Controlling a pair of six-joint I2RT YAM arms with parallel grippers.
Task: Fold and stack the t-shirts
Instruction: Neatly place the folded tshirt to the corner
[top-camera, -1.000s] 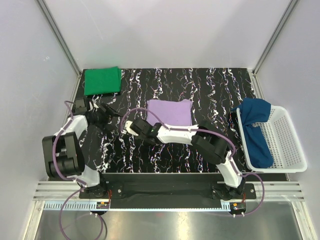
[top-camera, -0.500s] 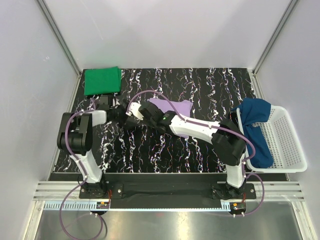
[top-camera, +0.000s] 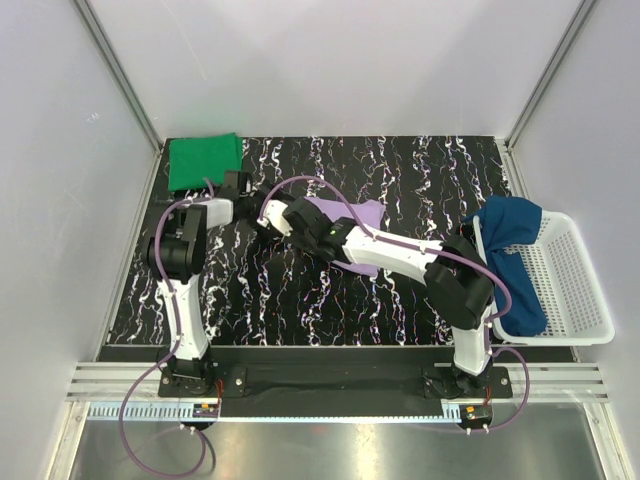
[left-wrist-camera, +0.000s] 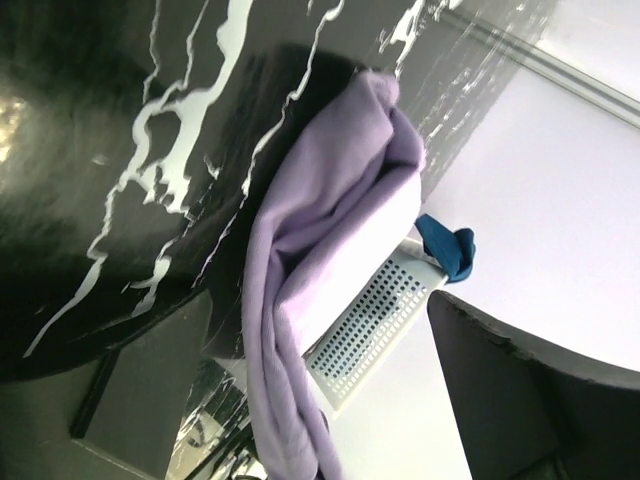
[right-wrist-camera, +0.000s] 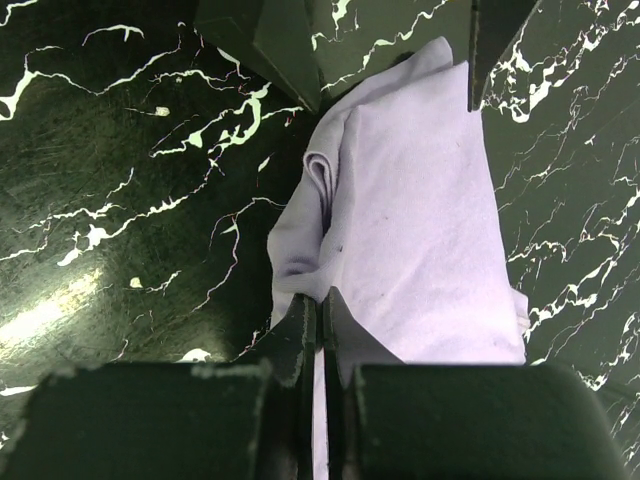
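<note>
The lavender t-shirt (top-camera: 360, 217) lies folded mid-table, partly under my right arm. My right gripper (top-camera: 272, 212) is shut on its left edge, as the right wrist view shows (right-wrist-camera: 322, 300), with the lavender cloth (right-wrist-camera: 410, 200) bunched in front of the jaws. My left gripper (top-camera: 245, 188) is open at the same edge, and the lavender cloth (left-wrist-camera: 300, 300) hangs between its fingers (left-wrist-camera: 530, 390). The bright green t-shirt (top-camera: 205, 161) lies folded at the far left corner. The dark blue t-shirt (top-camera: 508, 228) hangs over the basket's left wall.
The white mesh basket (top-camera: 585, 290) stands at the table's right edge and shows behind the cloth in the left wrist view (left-wrist-camera: 375, 320). White walls and metal posts close the table in on three sides.
Both grippers moved toward the far side and met at the lavender shirt's left edge. My right gripper took hold of that edge. The left arm swung further away from its base.
</note>
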